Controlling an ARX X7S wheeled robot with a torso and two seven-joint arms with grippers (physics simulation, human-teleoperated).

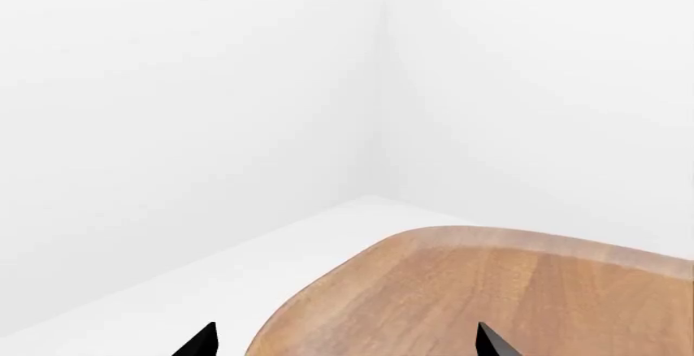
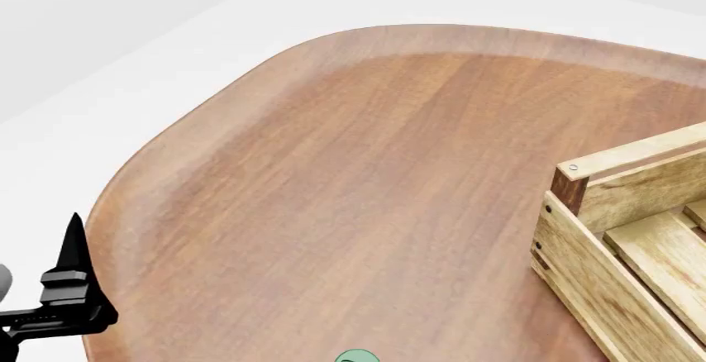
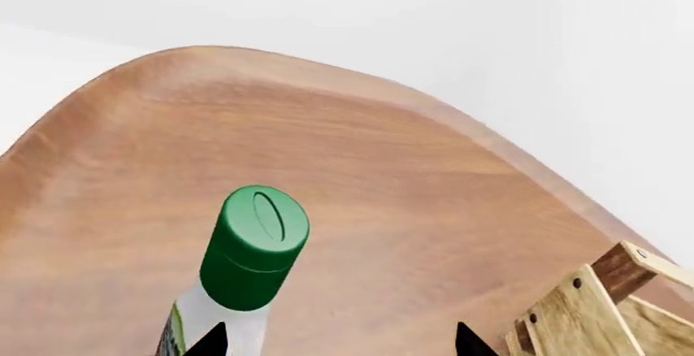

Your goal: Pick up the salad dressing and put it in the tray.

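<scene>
Near the table's (image 2: 364, 180) front edge, the right gripper (image 3: 338, 341) spreads open short of the salad dressing (image 3: 247, 254), lining up a grasp beside the tray (image 2: 629, 254); the left gripper (image 1: 344, 341) idles open.

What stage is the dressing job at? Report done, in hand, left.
Done: nothing visible; the salad dressing stands upright on the wooden table, outside the tray.
In hand: the right tool is lined up near the bottle, its left tip closest, no grip visible. The left tool hangs at the table's edge.
Left: grasp, lift, place in the tray.
</scene>
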